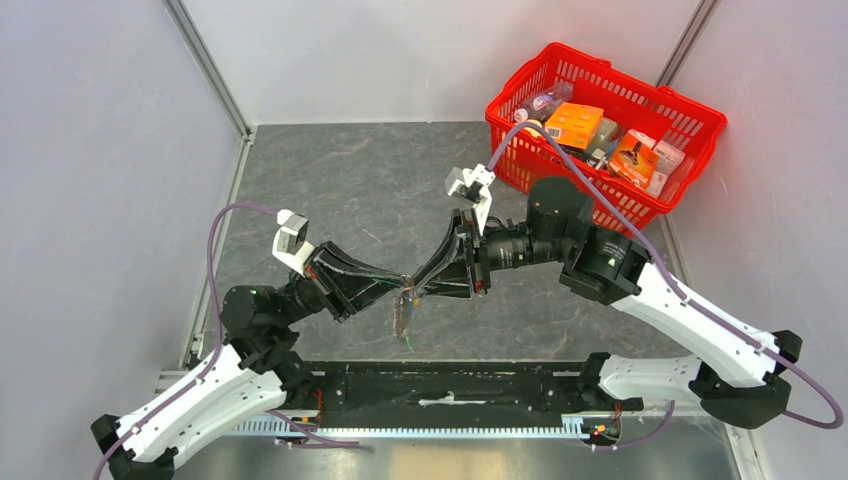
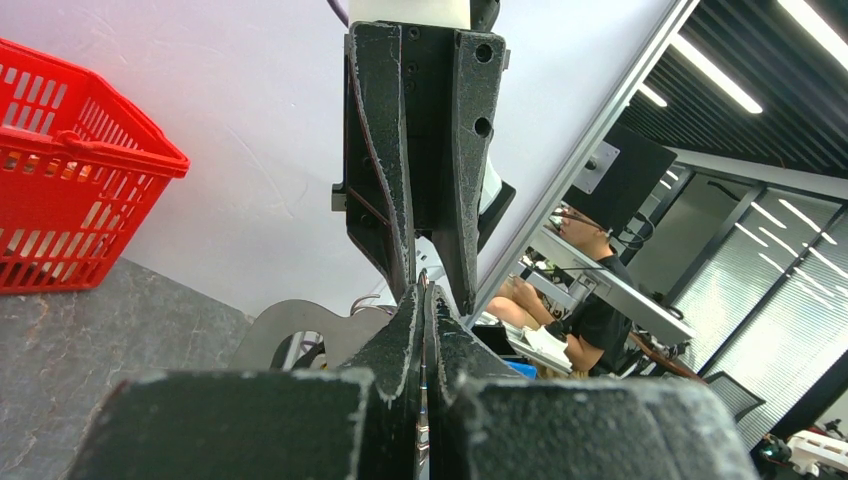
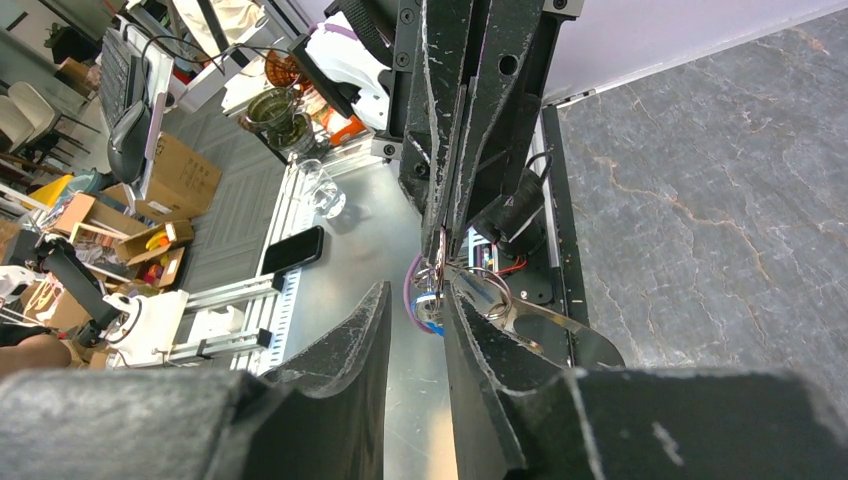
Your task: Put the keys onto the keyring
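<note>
Work surface: we found a grey, stone-patterned tabletop [image 1: 330, 180] walled in by pale panels.

Left gripper: the left gripper [image 1: 396, 291] reached in from 7 o'clock to the middle of the tabletop. Its black fingers [image 2: 400, 340] were pressed tight together, with only a sliver of metal showing in the seam.

Right gripper: the right gripper [image 1: 420, 287] came in from 4 o'clock and met the left one tip to tip. Its fingers [image 3: 480, 340] stood partly spread, with a clear gap between them.

Keyring: the grey-olive strap keyring [image 1: 403, 320] hung toward 6 o'clock from the meeting point, above the tabletop. In the right wrist view we saw the left fingertips pinching its metal end. Thin silver wire rings [image 3: 488, 290] and a flat pale metal tag [image 3: 548, 322] trailed off toward 4 o'clock.

Key: a tiny blue-headed key [image 3: 432, 322] sat at the mouth of the right gripper's gap. It lay close against the finger on the 3 o'clock side and apart from the other. We could not tell whether it was threaded on a ring.

Basket: a red plastic mesh basket [image 1: 695, 160] stood at 1 o'clock, well apart from the grippers. It held orange boxes [image 1: 573, 122] and clear bottles [image 1: 545, 100].

Background: in the left wrist view we noted a seated person in a black shirt [image 2: 600, 310] beyond the panels.
</note>
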You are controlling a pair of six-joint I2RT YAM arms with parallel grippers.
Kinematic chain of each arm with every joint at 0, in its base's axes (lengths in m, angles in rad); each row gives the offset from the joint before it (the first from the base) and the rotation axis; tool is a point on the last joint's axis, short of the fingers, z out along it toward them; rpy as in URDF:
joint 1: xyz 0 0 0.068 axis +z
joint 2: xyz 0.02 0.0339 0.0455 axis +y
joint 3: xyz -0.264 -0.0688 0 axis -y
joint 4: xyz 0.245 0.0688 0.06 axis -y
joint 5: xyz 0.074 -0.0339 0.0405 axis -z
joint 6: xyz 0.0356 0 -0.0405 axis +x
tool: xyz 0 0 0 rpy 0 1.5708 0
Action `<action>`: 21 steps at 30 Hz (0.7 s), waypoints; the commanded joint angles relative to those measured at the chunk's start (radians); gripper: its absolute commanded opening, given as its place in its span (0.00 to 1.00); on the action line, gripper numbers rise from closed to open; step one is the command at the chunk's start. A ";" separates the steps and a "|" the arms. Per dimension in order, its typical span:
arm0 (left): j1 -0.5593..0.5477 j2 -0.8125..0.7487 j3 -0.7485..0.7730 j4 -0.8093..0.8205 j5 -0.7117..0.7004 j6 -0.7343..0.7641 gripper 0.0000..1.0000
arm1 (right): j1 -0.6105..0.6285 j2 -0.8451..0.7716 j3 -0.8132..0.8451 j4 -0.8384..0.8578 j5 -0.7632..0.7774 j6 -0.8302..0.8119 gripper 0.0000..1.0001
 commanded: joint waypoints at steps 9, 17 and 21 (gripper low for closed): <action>0.000 0.004 0.000 0.099 -0.024 -0.046 0.02 | 0.004 0.009 0.017 0.057 0.035 0.010 0.28; 0.000 0.012 -0.007 0.114 -0.022 -0.053 0.02 | 0.004 0.009 0.006 0.078 0.048 0.019 0.17; 0.000 0.011 -0.011 0.117 -0.017 -0.055 0.02 | 0.004 0.018 0.015 0.081 0.046 0.023 0.05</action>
